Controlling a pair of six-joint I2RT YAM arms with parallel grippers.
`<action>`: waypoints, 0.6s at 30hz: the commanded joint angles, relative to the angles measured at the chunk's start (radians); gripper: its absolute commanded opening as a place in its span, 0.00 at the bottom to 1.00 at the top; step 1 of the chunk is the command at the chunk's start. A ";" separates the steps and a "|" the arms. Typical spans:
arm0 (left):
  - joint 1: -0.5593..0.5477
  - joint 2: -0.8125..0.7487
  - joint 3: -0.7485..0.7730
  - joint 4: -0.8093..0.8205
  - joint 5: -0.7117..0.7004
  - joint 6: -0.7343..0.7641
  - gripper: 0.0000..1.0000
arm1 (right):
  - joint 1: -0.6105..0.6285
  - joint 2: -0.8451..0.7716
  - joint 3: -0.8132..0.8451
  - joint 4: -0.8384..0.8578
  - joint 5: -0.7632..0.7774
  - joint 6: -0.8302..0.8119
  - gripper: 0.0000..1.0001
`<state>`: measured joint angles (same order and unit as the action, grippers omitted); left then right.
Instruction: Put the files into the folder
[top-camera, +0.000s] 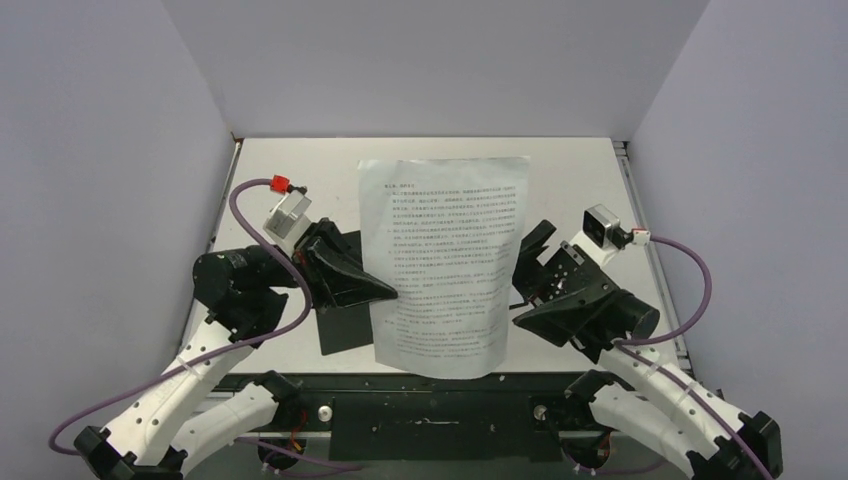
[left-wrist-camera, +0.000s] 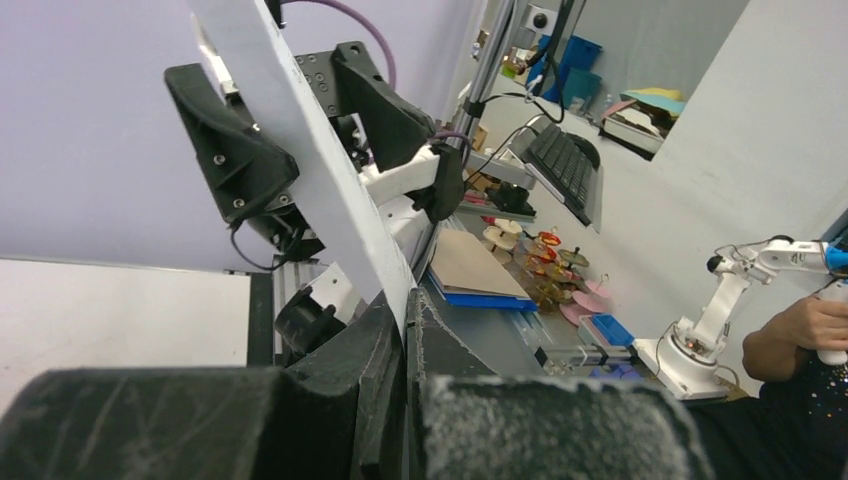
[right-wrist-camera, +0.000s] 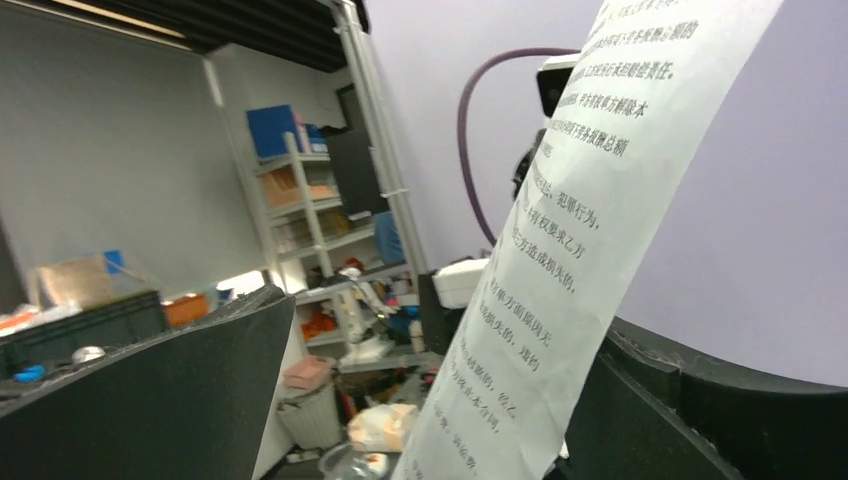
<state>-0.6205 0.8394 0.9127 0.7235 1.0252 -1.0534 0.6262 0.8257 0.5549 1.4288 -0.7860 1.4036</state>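
**Left gripper** (top-camera: 388, 292) — clenched on the left edge of the sheet (top-camera: 445, 260), below its middle. In the left wrist view the paper runs edge-on up out of the pinched fingers.

**Right gripper** (top-camera: 523, 270) — jaws spread wide, one on either side of the sheet's right edge. The paper passes between the fingers (right-wrist-camera: 150, 400) unpinched, close to one of them.

**Sheet** — white with dense black print, held raised above the table. It faces the top camera and is slightly bowed, with its bottom edge over the table's near side.

**Folder** (top-camera: 338, 338) — black, flat on the table under the sheet and the left gripper. Only a corner and a strip show to the left of the paper.

**Table** (top-camera: 290, 165) — matt pale grey. A metal rail (top-camera: 640, 230) runs along its right edge, and a black base plate (top-camera: 430, 412) sits at the near edge between the arm mounts.

**Enclosure** — plain lavender-grey walls (top-camera: 100, 150) on the left, back and right.

**Room beyond, left wrist view** — a desk with a keyboard (left-wrist-camera: 565, 165), a small white robot arm (left-wrist-camera: 735, 290) and a person's hand (left-wrist-camera: 805, 325).

**Room beyond, right wrist view** — shelving (right-wrist-camera: 310, 210) with boxes and clutter.
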 joint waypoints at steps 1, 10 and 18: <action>-0.004 -0.023 0.041 -0.141 -0.046 0.117 0.00 | 0.010 -0.091 0.062 -0.312 -0.034 -0.217 0.93; -0.002 -0.028 0.056 -0.300 -0.098 0.217 0.00 | 0.015 -0.133 0.147 -0.658 -0.055 -0.393 0.61; 0.005 -0.044 0.054 -0.360 -0.112 0.254 0.00 | 0.015 -0.140 0.171 -0.761 -0.072 -0.447 0.34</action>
<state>-0.6201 0.8181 0.9176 0.3950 0.9382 -0.8444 0.6331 0.6964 0.6735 0.7307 -0.8352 1.0206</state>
